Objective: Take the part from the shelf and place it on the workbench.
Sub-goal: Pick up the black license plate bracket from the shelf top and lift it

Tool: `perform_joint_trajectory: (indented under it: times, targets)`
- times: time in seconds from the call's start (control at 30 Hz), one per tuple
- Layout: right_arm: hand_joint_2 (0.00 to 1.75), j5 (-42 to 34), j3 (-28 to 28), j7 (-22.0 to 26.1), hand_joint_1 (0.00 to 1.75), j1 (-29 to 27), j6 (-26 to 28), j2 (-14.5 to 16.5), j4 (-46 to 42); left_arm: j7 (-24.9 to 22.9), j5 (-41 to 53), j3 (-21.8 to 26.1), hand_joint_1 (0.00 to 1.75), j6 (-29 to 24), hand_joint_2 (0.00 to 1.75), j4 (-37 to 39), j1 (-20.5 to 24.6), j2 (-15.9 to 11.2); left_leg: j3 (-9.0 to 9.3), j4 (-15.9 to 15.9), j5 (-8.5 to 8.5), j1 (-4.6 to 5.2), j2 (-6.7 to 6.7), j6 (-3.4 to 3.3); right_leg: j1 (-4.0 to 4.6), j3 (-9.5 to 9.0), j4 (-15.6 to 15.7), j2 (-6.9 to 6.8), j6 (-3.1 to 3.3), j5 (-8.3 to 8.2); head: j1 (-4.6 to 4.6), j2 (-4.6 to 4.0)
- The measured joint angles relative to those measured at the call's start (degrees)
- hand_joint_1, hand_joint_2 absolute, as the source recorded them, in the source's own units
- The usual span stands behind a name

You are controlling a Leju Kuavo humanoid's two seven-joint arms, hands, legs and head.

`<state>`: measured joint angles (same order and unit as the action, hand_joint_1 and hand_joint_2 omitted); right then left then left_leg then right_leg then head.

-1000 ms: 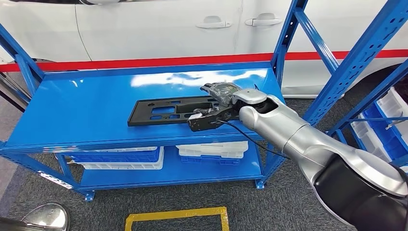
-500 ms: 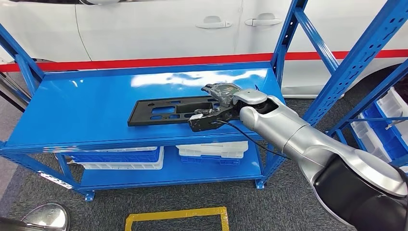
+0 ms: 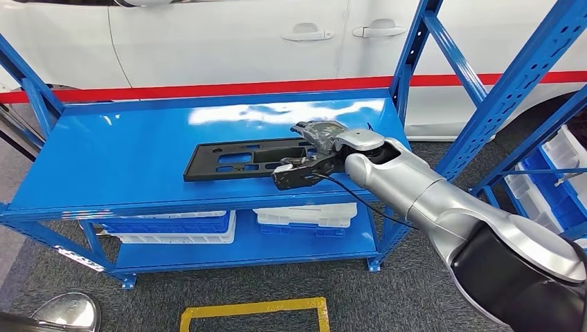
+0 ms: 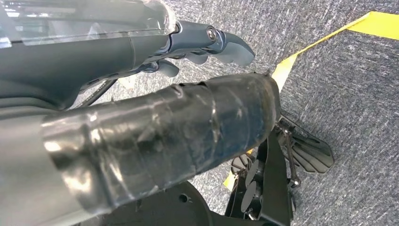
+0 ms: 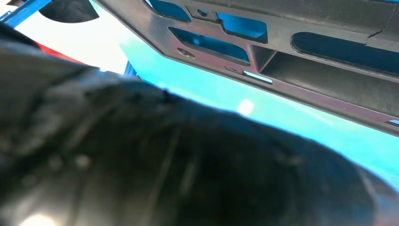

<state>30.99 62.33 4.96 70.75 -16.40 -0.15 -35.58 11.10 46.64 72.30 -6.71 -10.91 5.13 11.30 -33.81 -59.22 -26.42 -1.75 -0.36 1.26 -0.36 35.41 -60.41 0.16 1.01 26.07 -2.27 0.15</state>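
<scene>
Car: a white car with a red stripe along its side stands behind the shelf
Shelf: a blue metal shelf with a glossy top level and a lower level beneath; a second blue rack rises at the right
Floor: grey carpet with a yellow tape rectangle in front of the shelf
Bins: white and blue trays sit on the lower level, more trays in the second rack to the right
Right arm: the silver arm reaches in over the right end of the top level
Part: a flat black part with rectangular cut-outs lies on the top level of the shelf, its right end under the hand; the right wrist view shows its ribbed edge close up
Right hand: the right hand rests on the part's right end, thumb along the near edge and fingers over the far side, clamped on it
Left hand: the left hand hangs over the carpet, fingers curled in, holding nothing
</scene>
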Motion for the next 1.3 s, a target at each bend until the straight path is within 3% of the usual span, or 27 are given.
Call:
perform_joint_trajectory:
  times: [1.3]
  targets:
    - [0.0, 0.0, 1.0, 1.1, 0.0, -2.6, 0.0, 1.2, 2.3, -0.2, 0.3, 0.0, 0.0, 0.4, 0.0, 0.0, 0.1, 0.0, 0.0, 0.0, 0.0, 0.0, 0.0, 0.0, 0.0, 0.0, 0.0, 0.0, 0.0, 0.0, 0.0, 0.0]
